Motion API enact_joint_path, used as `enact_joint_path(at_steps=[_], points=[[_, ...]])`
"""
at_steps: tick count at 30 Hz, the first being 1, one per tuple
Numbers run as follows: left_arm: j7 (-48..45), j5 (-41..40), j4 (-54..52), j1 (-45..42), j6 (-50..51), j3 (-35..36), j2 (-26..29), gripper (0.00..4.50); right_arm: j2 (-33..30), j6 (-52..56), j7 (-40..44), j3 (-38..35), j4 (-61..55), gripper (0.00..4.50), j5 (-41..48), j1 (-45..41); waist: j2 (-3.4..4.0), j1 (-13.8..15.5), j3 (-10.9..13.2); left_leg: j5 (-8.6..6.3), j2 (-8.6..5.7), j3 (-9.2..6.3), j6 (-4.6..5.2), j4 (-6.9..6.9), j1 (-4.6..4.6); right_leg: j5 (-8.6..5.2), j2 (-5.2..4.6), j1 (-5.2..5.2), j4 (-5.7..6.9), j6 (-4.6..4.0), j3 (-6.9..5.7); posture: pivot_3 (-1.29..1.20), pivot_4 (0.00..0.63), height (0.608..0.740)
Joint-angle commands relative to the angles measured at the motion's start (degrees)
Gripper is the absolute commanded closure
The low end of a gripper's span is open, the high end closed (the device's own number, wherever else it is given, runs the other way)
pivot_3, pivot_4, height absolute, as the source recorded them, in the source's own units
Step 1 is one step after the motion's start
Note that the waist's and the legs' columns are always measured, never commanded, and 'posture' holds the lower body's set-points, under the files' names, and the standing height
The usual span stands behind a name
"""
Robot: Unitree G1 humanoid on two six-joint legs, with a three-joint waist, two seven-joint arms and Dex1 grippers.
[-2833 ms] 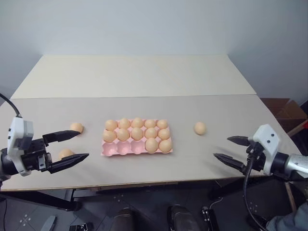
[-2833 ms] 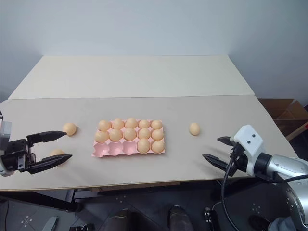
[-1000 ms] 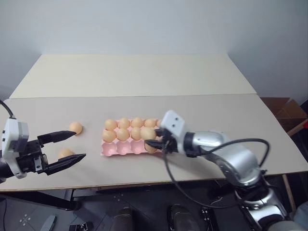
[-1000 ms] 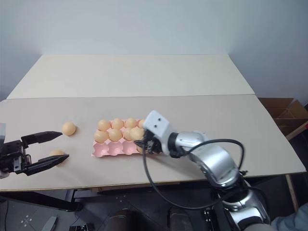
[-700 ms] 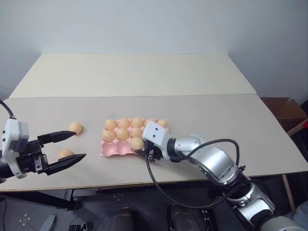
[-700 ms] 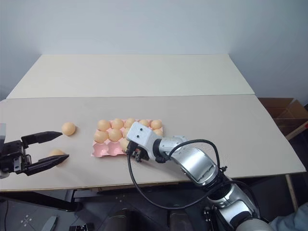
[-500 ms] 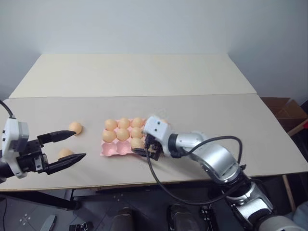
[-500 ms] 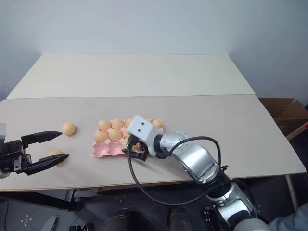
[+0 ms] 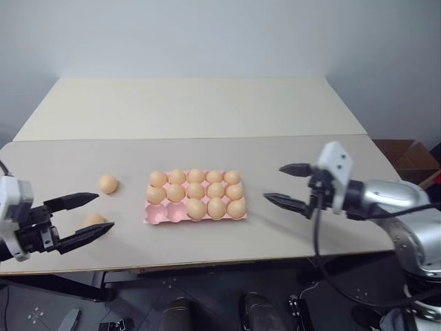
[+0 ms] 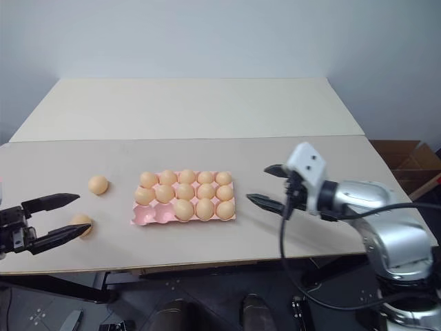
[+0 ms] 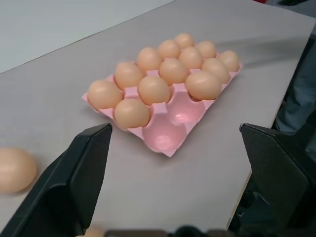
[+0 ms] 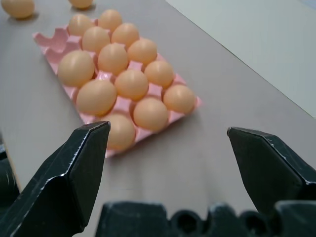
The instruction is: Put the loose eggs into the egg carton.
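The pink egg carton [image 9: 160, 214] lies mid-table, its two back rows full and three eggs in the front row. Two front cups [image 11: 166, 137] at its left end are bare. Left of it, two loose eggs rest on the table: one [image 9: 107, 183] farther back, one [image 9: 94, 220] close by my left gripper [image 9: 105, 211]. That gripper is open and hovers at the table's left front edge, holding nothing. My right gripper [image 9: 273, 183] is open and holds nothing, a short way right of the carton and pointing at it.
The cream rear half of the table [image 9: 193, 107] is bare, and a seam divides it from the grey front half. A brown cardboard box [image 9: 406, 155] sits on the floor past the right edge.
My right gripper carried the egg from right of the carton into the front row, let go, and drew back to the right, open. My left gripper drifted slightly left.
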Motion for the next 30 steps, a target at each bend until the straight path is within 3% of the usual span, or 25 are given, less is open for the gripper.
enact_joint_path(at_steps=[1,6,9,14,17,21,30], points=[[-0.03,0.55,0.21,2.19,-0.82,3.46,-0.85,0.0,-3.0,-11.52,7.71,-3.41,4.44,0.06,-1.15,4.36,0.0,-0.02,0.0,0.0,0.0,0.01,0.0,-0.01,0.01,-0.02,0.0,0.0,0.0,-0.03,0.01,0.0,0.15,0.74],[2.03,0.96,-0.89,3.97,-0.84,5.03,-2.55,0.0,-3.13,-14.79,8.61,-2.93,6.34,0.06,-0.2,4.89,0.0,0.05,0.0,0.0,0.01,0.03,0.0,-0.01,0.1,-0.1,-0.01,0.07,0.01,-0.12,0.04,0.0,0.15,0.74],[8.36,1.84,-3.41,5.23,3.05,6.17,-3.48,0.0,-3.05,-15.04,8.09,-2.82,6.26,0.06,0.26,4.26,0.0,0.16,0.0,0.0,0.03,0.02,0.0,-0.01,0.11,-0.12,-0.02,0.08,-0.01,-0.16,0.04,0.0,0.15,0.74],[28.01,-1.05,-10.92,5.66,23.72,8.95,-4.67,0.0,-2.92,-14.52,7.48,-3.07,5.04,0.06,1.2,4.81,-0.02,0.34,0.01,-0.01,-0.02,-0.06,0.0,-0.01,0.07,0.1,-0.06,0.13,-0.03,0.07,0.03,0.0,0.15,0.74],[39.25,-0.75,-13.74,1.77,34.71,6.43,-6.29,0.0,-3.18,-13.97,7.16,-3.43,4.13,0.06,2.29,5.14,-0.02,0.5,0.01,-0.01,-0.02,-0.13,0.0,-0.01,0.13,0.09,-0.06,0.21,-0.03,0.12,0.02,0.0,0.15,0.74],[49.21,0.56,-12.51,-7.89,41.67,0.67,-10.19,0.0,-3.49,-13.36,6.45,-3.59,3.53,0.06,3.57,4.26,-0.03,0.86,0.01,0.0,-0.06,-0.21,-0.01,-0.01,0.33,0.06,-0.04,0.44,-0.02,0.07,-0.02,0.0,0.15,0.74],[57.69,3.3,-9.04,-18.81,50.16,-6.62,-14.69,0.0,-3.52,-12.52,4.44,-4.28,0.48,0.06,6.22,4.47,-0.06,0.81,-0.01,-0.03,-0.1,-0.31,-0.02,-0.01,0.23,0.2,-0.03,0.42,-0.06,0.0,-0.02,0.0,0.15,0.74]])
